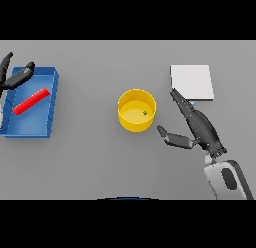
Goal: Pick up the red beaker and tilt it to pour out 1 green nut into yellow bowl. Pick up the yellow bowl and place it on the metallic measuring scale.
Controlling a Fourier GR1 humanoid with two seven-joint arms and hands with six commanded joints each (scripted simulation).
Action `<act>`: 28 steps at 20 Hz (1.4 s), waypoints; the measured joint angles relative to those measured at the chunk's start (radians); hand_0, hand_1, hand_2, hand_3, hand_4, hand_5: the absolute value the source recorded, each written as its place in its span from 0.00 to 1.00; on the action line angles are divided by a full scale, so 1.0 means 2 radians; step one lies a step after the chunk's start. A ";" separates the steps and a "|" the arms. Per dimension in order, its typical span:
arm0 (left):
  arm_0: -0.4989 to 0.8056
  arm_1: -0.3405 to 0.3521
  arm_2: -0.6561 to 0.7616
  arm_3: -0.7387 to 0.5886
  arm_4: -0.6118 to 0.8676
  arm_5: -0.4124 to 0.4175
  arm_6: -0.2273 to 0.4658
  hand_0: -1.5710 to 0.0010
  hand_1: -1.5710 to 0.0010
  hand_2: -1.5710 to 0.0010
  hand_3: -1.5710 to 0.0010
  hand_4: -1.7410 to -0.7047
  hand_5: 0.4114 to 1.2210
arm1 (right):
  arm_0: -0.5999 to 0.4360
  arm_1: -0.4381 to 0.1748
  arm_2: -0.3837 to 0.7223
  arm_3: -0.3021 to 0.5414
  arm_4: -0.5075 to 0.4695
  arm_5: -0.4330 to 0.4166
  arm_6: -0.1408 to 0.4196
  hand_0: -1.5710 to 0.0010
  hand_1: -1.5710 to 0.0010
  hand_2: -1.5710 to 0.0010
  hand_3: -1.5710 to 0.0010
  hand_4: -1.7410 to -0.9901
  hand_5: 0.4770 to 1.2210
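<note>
Grey surface point(90, 162), smooth and bare; right hand point(197, 124) relaxed, fingers straight, beside the round yellow bowl point(136, 111) holding a green nut point(145, 112). Farther: flat pale scale point(192, 82). Left hand point(11, 78) splayed over the blue tray point(54, 99), red beaker point(31, 101) lying inside.

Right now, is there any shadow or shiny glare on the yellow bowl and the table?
In the head view, the light is flat and even: the grey table shows no bright glare. The yellow bowl has a darker inner wall and only a faint shadow around its base. The right robot hand casts no clear shadow. The white scale looks plain, not gleaming.
</note>
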 measured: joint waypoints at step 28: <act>0.006 0.008 0.005 0.010 0.002 -0.014 -0.008 1.00 1.00 1.00 1.00 0.92 0.37 | -0.316 -0.041 0.221 0.279 0.217 0.178 -0.078 1.00 1.00 1.00 0.99 0.74 0.29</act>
